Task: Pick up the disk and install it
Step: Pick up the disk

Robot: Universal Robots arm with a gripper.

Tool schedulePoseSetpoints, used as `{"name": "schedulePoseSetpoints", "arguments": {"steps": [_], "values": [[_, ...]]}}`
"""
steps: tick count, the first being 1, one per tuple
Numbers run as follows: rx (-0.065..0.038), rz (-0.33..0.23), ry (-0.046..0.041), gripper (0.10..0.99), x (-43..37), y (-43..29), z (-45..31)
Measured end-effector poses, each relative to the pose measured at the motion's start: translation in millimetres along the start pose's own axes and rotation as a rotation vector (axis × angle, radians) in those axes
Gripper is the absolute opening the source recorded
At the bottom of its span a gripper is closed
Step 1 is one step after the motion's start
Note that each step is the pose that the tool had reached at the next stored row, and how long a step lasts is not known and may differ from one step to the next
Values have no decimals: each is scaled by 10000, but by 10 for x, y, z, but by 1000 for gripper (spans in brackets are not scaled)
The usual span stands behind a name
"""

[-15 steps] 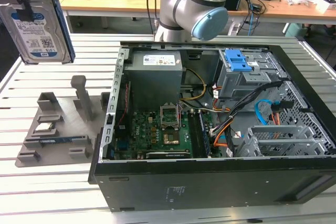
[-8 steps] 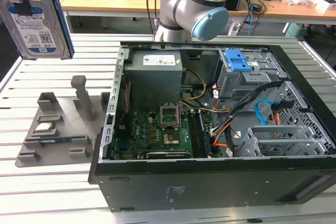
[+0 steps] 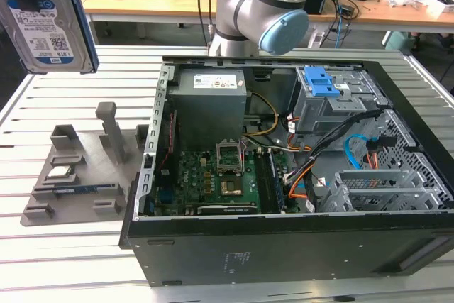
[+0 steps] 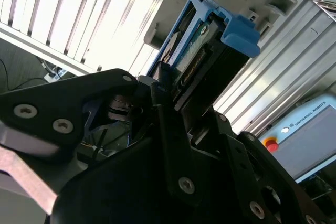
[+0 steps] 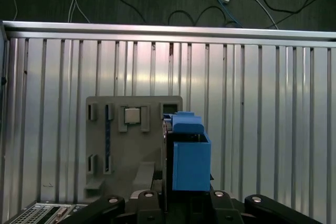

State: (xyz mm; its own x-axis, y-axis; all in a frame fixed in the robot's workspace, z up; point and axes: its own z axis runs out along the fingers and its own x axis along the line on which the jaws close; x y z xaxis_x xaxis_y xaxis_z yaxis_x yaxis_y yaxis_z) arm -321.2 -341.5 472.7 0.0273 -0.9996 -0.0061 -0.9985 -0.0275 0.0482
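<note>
My black gripper pinches the silver disk with blue plastic rails. Beneath my hand lies a grey plastic holder bearing a square silver chip, with an open black computer case beside it.

The gripper points downward and is closed on the disk. Its black fingers press in from either side, and the disk juts out beyond them. In the exterior view, the grey arm, with light-blue joint caps, bends well apart from the gripper.
</note>
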Motion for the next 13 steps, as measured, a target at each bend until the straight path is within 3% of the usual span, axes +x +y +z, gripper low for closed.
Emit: {"name": "schedulePoseSetpoints", "arguments": {"steps": [13], "values": [[-2,0,1,349,-2,10,-285]]}}
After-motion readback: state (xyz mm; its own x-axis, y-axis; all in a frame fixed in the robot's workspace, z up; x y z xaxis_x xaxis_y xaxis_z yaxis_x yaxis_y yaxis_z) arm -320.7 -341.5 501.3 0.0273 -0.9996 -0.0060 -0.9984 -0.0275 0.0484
